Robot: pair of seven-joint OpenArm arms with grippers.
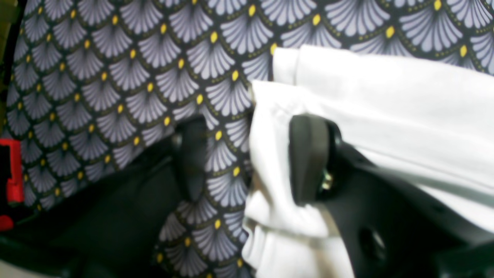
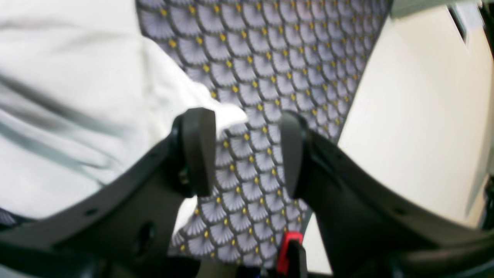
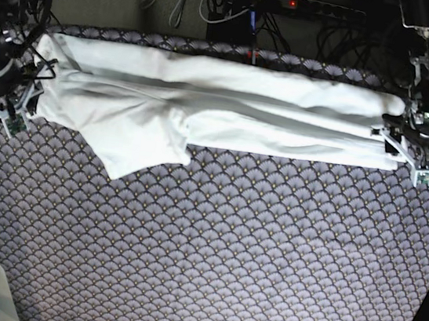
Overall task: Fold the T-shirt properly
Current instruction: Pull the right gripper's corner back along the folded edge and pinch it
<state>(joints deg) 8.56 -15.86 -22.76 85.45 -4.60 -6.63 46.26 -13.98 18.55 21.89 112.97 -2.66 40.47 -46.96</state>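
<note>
Mostly, both wrist views were blurred, with the white, pale blue-tinted soft cloth T-shirt cut off at their edges. It lay stretched in a long band across the far part of the dark fan-patterned tablecloth, one sleeve hanging nearer. The black left gripper stood apart around the bunched hem; the black right gripper gaped beside the cloth's edge. Nearer tablecloth lay bare.

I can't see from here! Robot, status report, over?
Left hand open, straddling the T-shirt edge. Right hand open over the patterned cloth. Shirt folded into a long band, one sleeve sticking out. Nothing blocking.
</note>
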